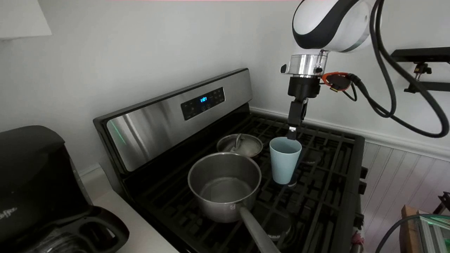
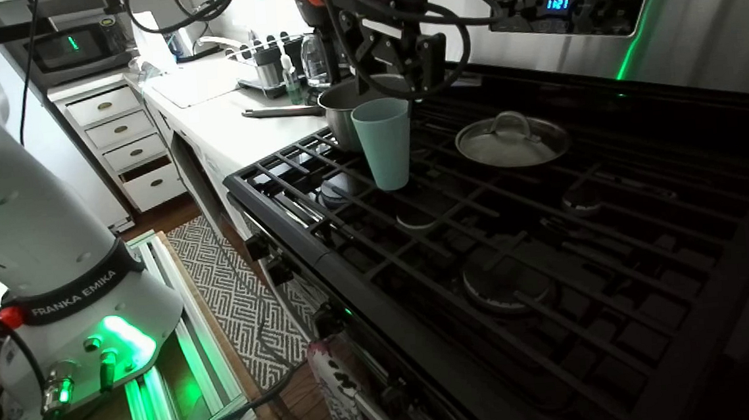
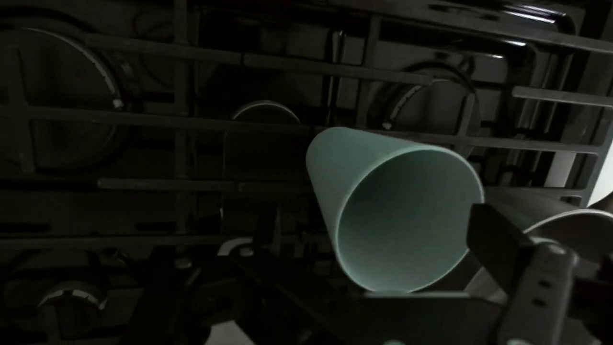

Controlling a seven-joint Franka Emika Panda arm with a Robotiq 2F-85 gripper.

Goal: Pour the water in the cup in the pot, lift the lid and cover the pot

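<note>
The pale light-blue cup (image 1: pixel 285 165) stands upright on the stove grate, beside the steel pot (image 1: pixel 225 212). The cup also shows in an exterior view (image 2: pixel 383 149) and the wrist view (image 3: pixel 345 167), where I look into it; I cannot tell whether it holds water. The pot's handle points to the stove's front left corner. The silver lid (image 1: pixel 246 146) lies knob up on the grate near the back panel, also in an exterior view (image 2: pixel 511 144). My gripper (image 3: pixel 374 220) is open, its fingers apart at the cup's rim; one finger overlaps the rim. Contact is unclear.
The stove's raised back panel (image 1: pixel 161 130) stands behind the lid and pot. A black coffee maker (image 1: pixel 35 189) stands on the counter past the pot. Black cables (image 1: pixel 390 88) hang from the arm. Knobs (image 2: pixel 280 269) line the stove's front edge.
</note>
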